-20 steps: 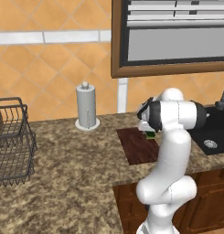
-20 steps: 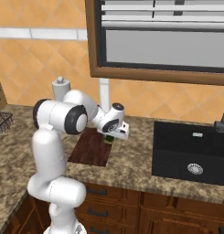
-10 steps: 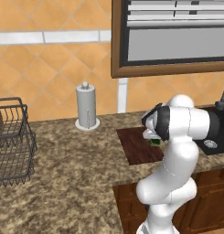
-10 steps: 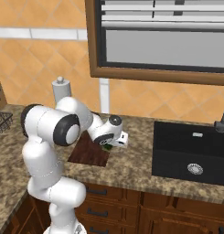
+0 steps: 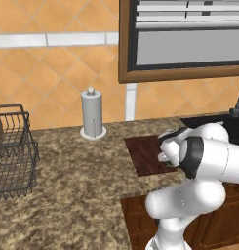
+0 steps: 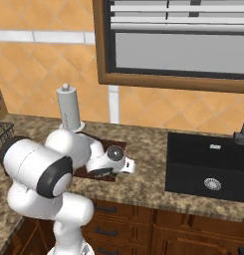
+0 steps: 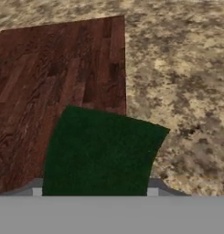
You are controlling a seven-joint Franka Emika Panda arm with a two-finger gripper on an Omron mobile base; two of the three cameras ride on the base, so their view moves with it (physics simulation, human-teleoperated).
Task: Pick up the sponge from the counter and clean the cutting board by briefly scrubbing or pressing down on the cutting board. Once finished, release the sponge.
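Clearly the sponge (image 7: pixel 102 153) sits close under the hand camera, its dark green face overlapping the near right corner of the cutting board (image 7: pixel 58 77) and hanging partly over the speckled bench (image 7: pixel 186 68). The tool (image 6: pixel 104 172) is low at the board's near edge, seen from the right base camera. Its fingertips are hidden by the sponge, so I cannot tell how wide they stand; it probably grips the sponge, though that is a guess.

The main risk, as I judge it, is the offset. Pressing down here would land part of the sponge on bare bench rather than wood, so the scrub may barely count. A push near the board's edge could also slide the thin board sideways. A weak grip could let the sponge twist.
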